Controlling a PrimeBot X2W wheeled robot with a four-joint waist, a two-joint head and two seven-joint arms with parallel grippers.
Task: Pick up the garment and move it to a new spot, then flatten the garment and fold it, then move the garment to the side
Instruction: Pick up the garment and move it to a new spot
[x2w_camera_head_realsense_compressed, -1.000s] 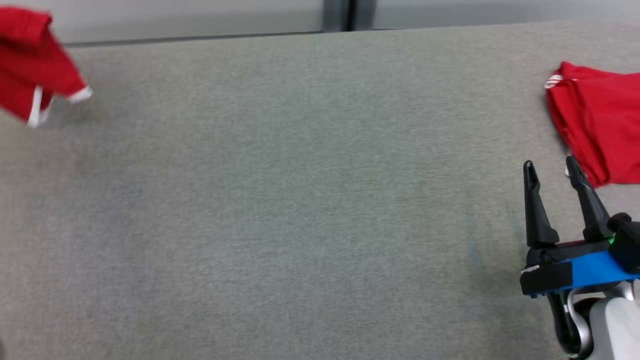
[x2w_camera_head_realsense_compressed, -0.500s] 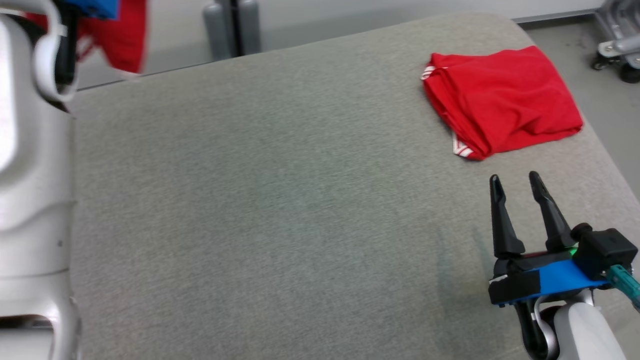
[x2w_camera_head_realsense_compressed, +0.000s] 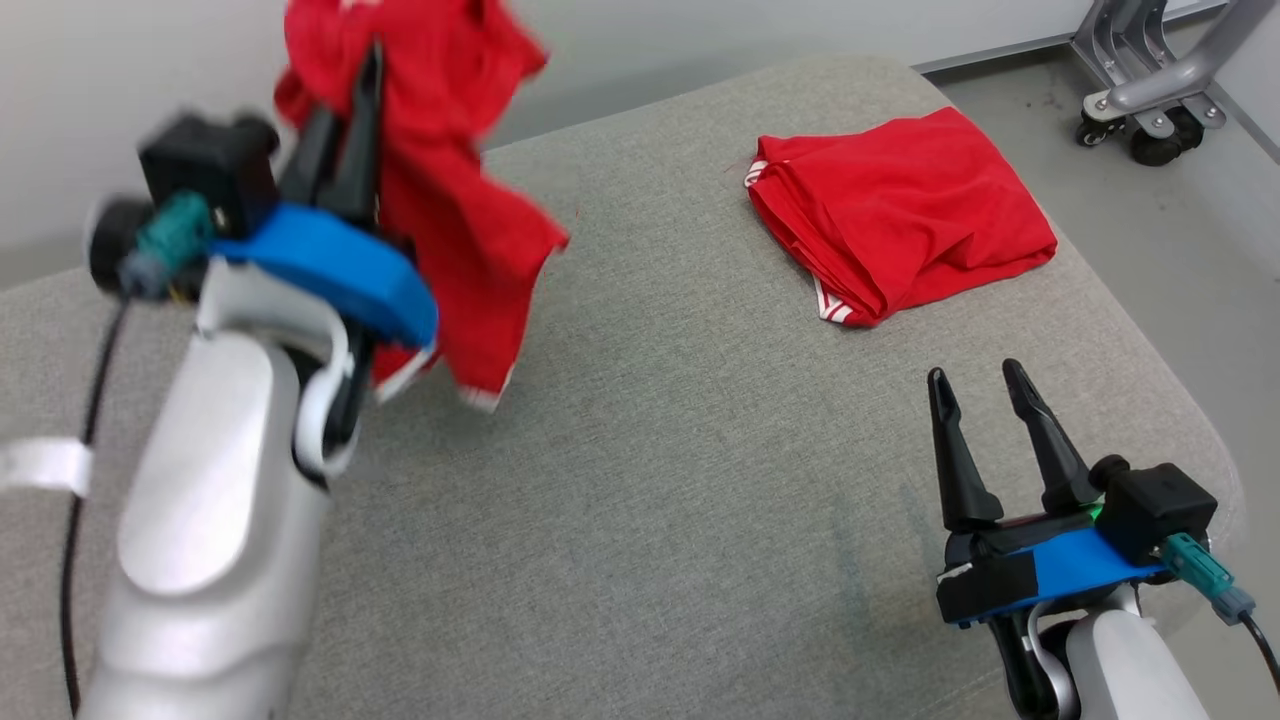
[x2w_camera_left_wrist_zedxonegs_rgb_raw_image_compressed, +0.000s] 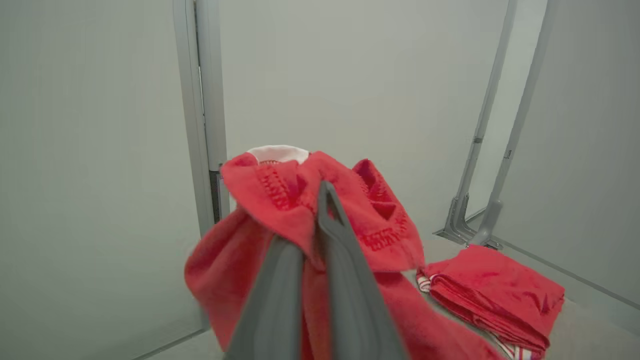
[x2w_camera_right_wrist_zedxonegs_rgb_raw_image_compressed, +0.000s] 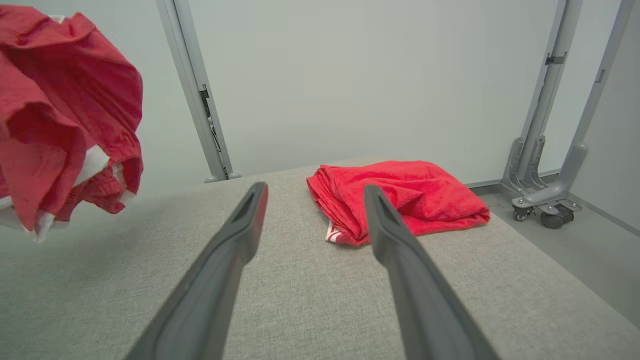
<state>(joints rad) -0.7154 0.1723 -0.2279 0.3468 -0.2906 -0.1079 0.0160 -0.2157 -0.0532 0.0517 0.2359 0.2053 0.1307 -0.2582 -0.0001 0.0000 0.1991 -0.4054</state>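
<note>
The left hand is raised above the far left part of the grey fabric-covered counter, its two dark fingers clenched on a red garment. The garment hangs bunched from the fingers, clear of the counter; white trim shows at its lower edges. In the left wrist view, cloth is draped over the fingers and covers one tip. The right hand hovers low over the near right part of the counter, released, fingers apart with nothing between them and pointing towards the far edge. A second red garment, folded and with white striped trim at one corner, lies flat on the far right part of the counter, well apart from both hands. A wheeled metal frame stands on the floor beyond the counter's right corner.
</note>
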